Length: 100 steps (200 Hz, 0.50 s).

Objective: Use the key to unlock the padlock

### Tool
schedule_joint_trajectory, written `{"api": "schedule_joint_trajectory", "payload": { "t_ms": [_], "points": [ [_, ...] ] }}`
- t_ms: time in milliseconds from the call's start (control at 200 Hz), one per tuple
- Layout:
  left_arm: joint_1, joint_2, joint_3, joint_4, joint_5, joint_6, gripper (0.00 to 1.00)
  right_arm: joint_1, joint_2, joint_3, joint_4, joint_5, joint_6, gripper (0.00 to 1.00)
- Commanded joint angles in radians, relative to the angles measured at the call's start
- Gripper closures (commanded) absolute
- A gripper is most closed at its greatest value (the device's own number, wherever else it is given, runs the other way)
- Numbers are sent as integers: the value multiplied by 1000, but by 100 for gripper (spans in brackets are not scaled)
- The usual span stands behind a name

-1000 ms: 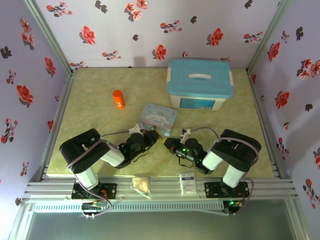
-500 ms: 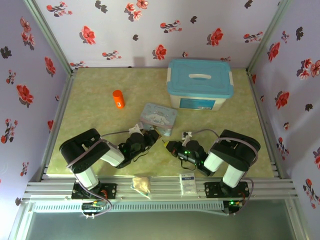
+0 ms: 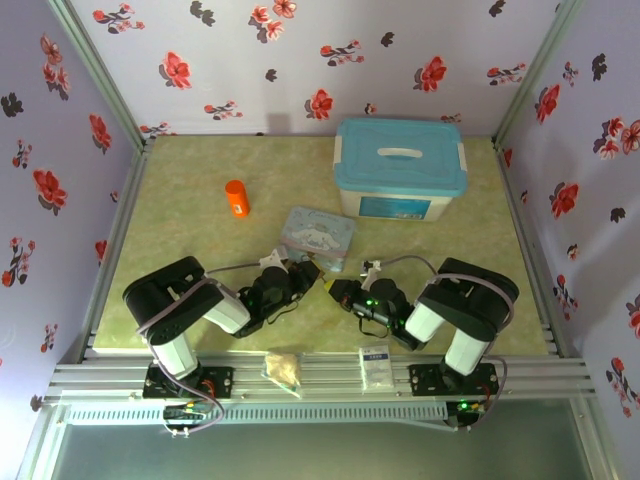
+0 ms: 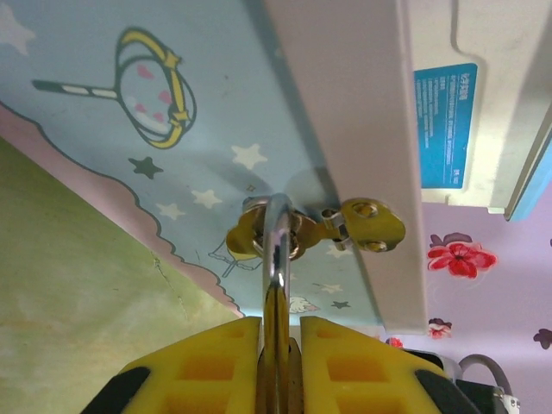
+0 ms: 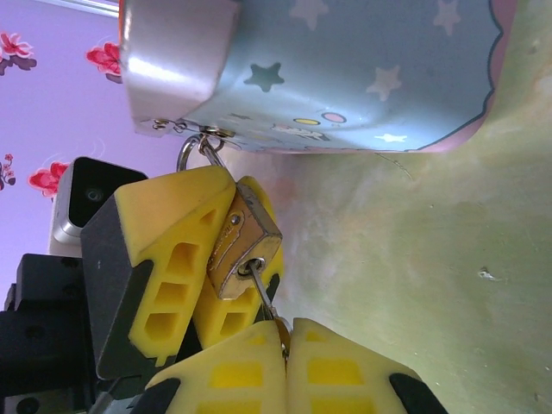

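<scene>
Padlock (image 5: pixel 244 246), brass, hangs by its shackle from the hasp (image 4: pixel 362 220) of the pale blue cartoon tin (image 5: pixel 362 69), which is printed with stars. Left gripper (image 4: pixel 278 332) clamped on the padlock. Right gripper (image 5: pixel 285 345) pinches the key (image 5: pixel 261 289), its tip in the keyhole. Blue label (image 4: pixel 444 125) on the storage box (image 3: pixel 400 165) behind carries white lettering, too small to read.

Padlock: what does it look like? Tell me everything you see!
The padlock is a tiny brass-gold block with a thin silver shackle. It sits tilted, shackle hooked through the latch of the blue tin. The left gripper pinches its body between yellow pads, and the key, in the right gripper, sits in its keyhole.
</scene>
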Motion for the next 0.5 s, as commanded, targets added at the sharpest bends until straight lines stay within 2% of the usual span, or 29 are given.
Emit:
{"api": "schedule_joint_trajectory", "payload": {
  "t_ms": [0, 310, 495],
  "points": [
    [-12, -12, 18, 89, 2, 2, 100, 5, 37, 15, 60, -3, -10, 100],
    [-36, -3, 20, 80, 4, -7, 100, -1, 29, 26, 60, 1, -17, 100],
    [-40, -4, 6, 85, -5, -8, 100, -39, 9, 1, 59, 0, 9, 100]
  ]
}}
